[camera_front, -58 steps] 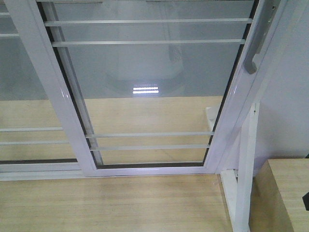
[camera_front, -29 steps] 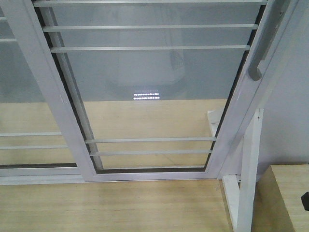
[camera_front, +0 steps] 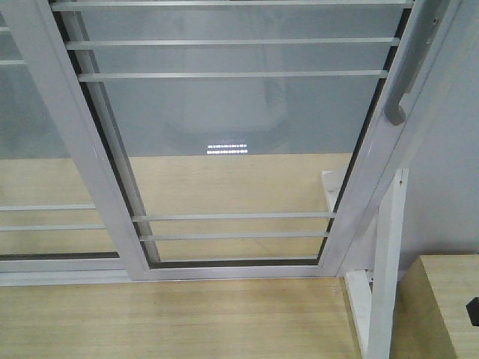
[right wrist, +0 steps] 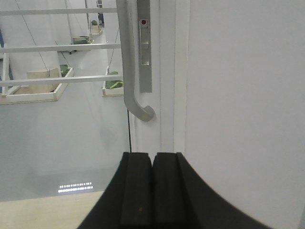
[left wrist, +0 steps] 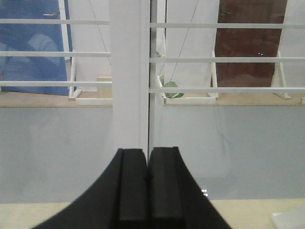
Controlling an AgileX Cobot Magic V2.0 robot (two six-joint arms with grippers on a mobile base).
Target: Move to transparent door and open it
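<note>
The transparent door (camera_front: 239,134) fills the front view: clear glass in a glossy white frame with thin horizontal white bars. Its curved grey handle (camera_front: 402,82) runs along the right stile. In the right wrist view the handle (right wrist: 128,71) hangs just above and slightly left of my right gripper (right wrist: 152,160), which is shut and holds nothing. My left gripper (left wrist: 147,155) is also shut and empty, pointing at a white vertical stile (left wrist: 128,76) where two glass panels overlap. Only the tip of my right gripper shows, at the lower right edge of the front view.
A second white-framed glass panel (camera_front: 37,149) stands to the left of the door. A white support brace (camera_front: 382,269) rises at the lower right beside a wooden block (camera_front: 449,307). A white wall (right wrist: 243,86) lies right of the handle. Wooden floor (camera_front: 172,321) runs in front.
Between one second and half a second ago the door frame shifted slightly down in the front view. Since then nothing has visibly moved.
</note>
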